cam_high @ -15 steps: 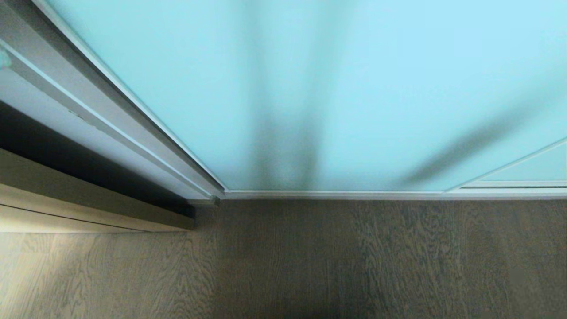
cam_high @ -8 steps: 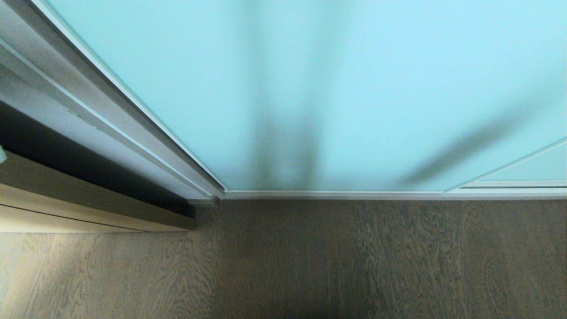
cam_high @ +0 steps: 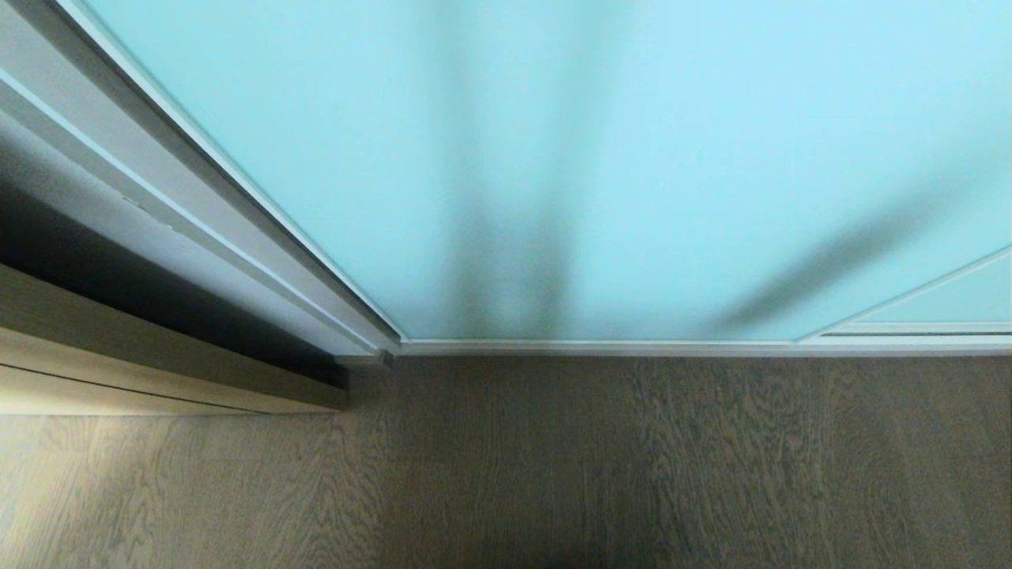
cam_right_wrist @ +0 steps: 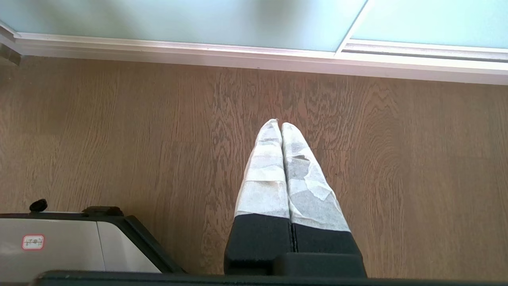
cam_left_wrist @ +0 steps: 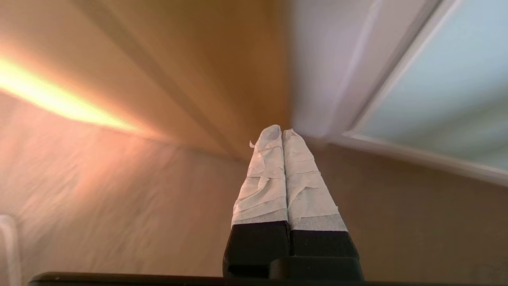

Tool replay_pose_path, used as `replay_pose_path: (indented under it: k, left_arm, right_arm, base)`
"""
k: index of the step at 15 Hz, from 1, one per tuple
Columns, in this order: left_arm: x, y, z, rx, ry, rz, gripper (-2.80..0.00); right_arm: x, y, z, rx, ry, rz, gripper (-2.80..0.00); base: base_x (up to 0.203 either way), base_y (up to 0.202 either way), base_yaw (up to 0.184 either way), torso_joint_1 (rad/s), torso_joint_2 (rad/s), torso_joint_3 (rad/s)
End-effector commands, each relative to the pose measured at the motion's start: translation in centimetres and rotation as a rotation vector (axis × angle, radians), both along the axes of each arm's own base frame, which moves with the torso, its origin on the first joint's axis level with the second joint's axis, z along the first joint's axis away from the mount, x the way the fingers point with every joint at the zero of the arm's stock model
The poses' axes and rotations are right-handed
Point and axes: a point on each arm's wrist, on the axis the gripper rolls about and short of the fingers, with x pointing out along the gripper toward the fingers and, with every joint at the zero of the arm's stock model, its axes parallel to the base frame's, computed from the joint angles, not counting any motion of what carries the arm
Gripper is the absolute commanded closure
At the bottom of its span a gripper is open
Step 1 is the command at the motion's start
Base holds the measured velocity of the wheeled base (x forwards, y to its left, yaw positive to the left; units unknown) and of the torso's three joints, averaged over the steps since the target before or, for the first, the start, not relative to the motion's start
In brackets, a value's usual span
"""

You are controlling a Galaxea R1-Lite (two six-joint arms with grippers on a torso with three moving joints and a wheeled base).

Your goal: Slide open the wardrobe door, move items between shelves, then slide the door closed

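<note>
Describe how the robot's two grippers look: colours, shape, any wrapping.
Both look alike. The left gripper and right gripper each have two long tapering fingers, wrapped in wrinkled white tape toward the tips, on black bases. The right gripper's tape is patchier, with torn edges.
</note>
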Motion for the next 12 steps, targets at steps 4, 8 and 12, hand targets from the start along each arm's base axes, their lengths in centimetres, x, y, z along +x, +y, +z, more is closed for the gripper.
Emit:
replay_pose_path:
  k: [4, 8, 12]
  left_arm:
    - [-2.6, 0.1, -7.1, 0.045, 0.030, 0.085, 0.00]
    - [-3.5, -0.3, -11.0, 0.090, 0.017, -0.054, 0.00]
    - [-3.1, -0.5, -14.8, 0.227, 0.084, -0.158, 0.00]
  right_arm:
    - [0.0, 0.0, 0.0, 0.000, 0.001, -0.001, 0.00]
    - [0.0, 0.0, 0.0, 0.000, 0.001, 0.000, 0.00]
    - [0.0, 0.0, 0.0, 0.000, 0.001, 0.000, 0.00]
  base:
    - [0.000, 0.000, 0.000, 0.000, 0.00, 0.000]
    - [0.000, 0.000, 0.000, 0.000, 0.00, 0.000]
    - [0.000, 0.000, 0.000, 0.000, 0.00, 0.000]
